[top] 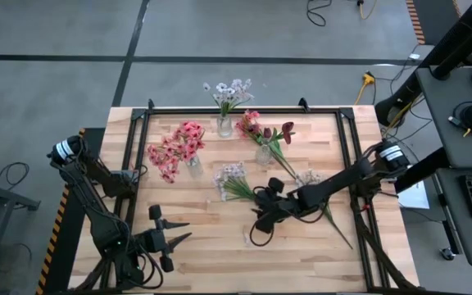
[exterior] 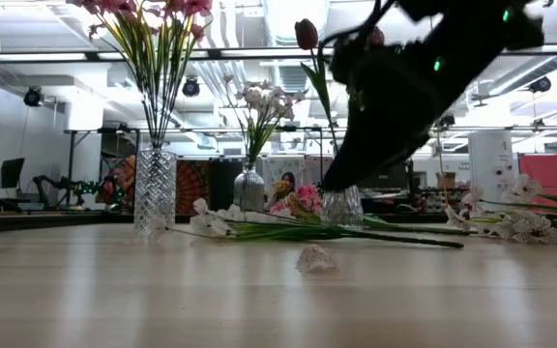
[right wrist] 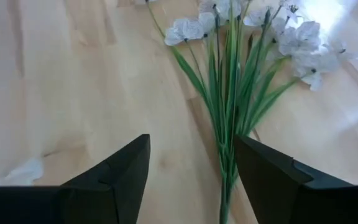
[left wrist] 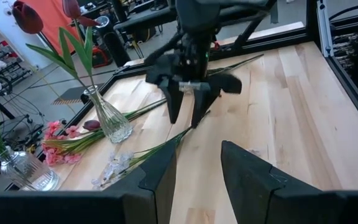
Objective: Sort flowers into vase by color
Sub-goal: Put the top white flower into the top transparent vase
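Observation:
A bunch of white-lilac flowers (top: pixel 232 182) lies flat on the table's middle, and its green stalks (right wrist: pixel 225 180) run back toward my right gripper. My right gripper (top: pixel 260 206) hangs open just above these stalks, slanting down, one finger on either side and clear of them (left wrist: pixel 185 118). Three glass vases stand farther back. One holds white blossoms (top: pixel 224 125), one pink blossoms (top: pixel 193 164), one dark red tulips (top: pixel 263 154). A second white stem (top: pixel 311 179) lies to the right. My left gripper (top: pixel 188 229) waits open at the near left, with nothing in it.
A pink stem (left wrist: pixel 61 146) lies on the table beside the red-tulip vase (left wrist: pixel 110 118). A small white petal scrap (exterior: pixel 315 258) lies on the bare wood near the front. A black frame rail (top: pixel 244 109) borders the table. Bare wood lies between the two grippers.

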